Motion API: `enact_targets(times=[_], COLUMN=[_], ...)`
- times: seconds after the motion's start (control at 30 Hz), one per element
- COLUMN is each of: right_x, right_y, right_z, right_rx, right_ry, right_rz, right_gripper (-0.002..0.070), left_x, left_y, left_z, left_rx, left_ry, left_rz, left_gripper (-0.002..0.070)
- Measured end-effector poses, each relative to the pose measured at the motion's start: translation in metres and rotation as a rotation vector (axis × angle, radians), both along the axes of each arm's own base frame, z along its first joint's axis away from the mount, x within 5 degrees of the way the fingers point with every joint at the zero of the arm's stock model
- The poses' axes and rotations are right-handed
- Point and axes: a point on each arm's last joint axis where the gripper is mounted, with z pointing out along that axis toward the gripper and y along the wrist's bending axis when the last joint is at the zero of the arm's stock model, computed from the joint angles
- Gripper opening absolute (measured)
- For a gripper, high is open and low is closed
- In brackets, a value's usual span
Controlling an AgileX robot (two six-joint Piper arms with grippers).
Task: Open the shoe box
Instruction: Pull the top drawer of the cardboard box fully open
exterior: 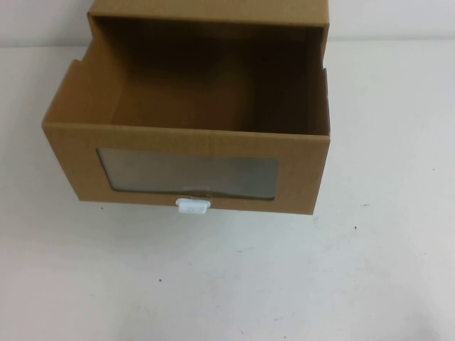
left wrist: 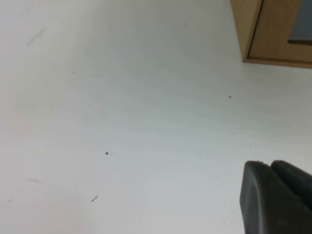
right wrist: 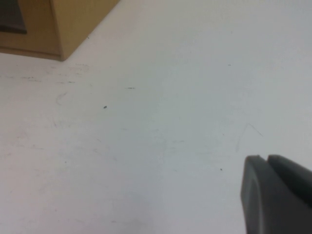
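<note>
Seen only from the high view: the whole shoe box point(exterior: 206, 138), a brown cardboard drawer standing out from its sleeve point(exterior: 213, 11), open at the top, its inside bare. Neither of my claws shows there.
Front wall: a clear window point(exterior: 188, 174) with a small white tab point(exterior: 193, 206) at its lower edge, facing my side of the white table point(exterior: 227, 284).
Seen only from the wrists: my two claws, and in each view just one lower corner of the box.
Left claw point(left wrist: 269, 165): clenched, its dark fingers pressed together with only a thin seam between them. It grasps nothing and hangs over bare table.
Box from the left claw: one front corner point(left wrist: 278, 29) lies ahead of it, well apart, with a sliver of the window showing. Plain table with a few dark specks point(left wrist: 107, 153) lies between.
Right claw point(right wrist: 267, 158): clenched too, fingers together and nothing between them, over bare table.
Box from the right claw: the other front corner point(right wrist: 78, 24) lies ahead of it, well apart. Scuffed white tabletop lies between.
Contact: neither claw touches the box.
</note>
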Motion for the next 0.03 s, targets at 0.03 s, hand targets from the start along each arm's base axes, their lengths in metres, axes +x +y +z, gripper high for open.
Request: enact_targets(times=[0.03], right_x=[0.0], right_y=[0.0], right_z=[0.0], right_rx=[0.0], right_ry=[0.0], right_rz=[0.0], right_gripper=[-0.0018], left_x=[0.0], left_y=[0.0], left_z=[-0.0001], left_rx=[0.0], left_ry=[0.001], left_rz=[0.0], left_gripper=[-0.0006])
